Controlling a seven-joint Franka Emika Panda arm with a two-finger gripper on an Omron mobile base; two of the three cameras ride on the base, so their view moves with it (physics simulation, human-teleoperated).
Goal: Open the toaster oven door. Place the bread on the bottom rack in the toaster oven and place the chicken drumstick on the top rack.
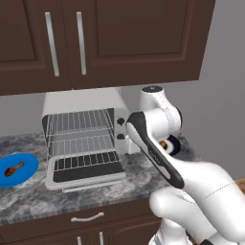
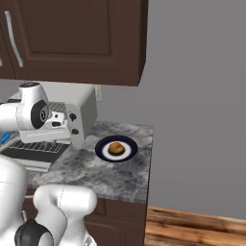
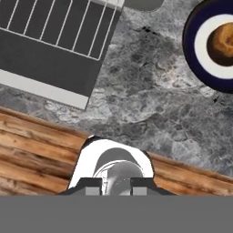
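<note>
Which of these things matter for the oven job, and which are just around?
Job: toaster oven, its open door, top rack, bottom rack, bread, chicken drumstick.
Around: blue plate, dark-rimmed plate, upper cabinets, drawer handle.

Dark brown cabinets (image 1: 105, 38) hang over a grey marbled counter (image 2: 115, 175), plain grey wall (image 2: 197, 96), wooden floor (image 2: 192, 226).

The arm (image 1: 191, 177) was glossy white all over, built of fat rounded shells. A black band ran along one link, edged like a seam. The joint cap on top was dark grey, a flat disc. From the right, a round black hub sat in the white housing, with another dark joint low at the base.
</note>
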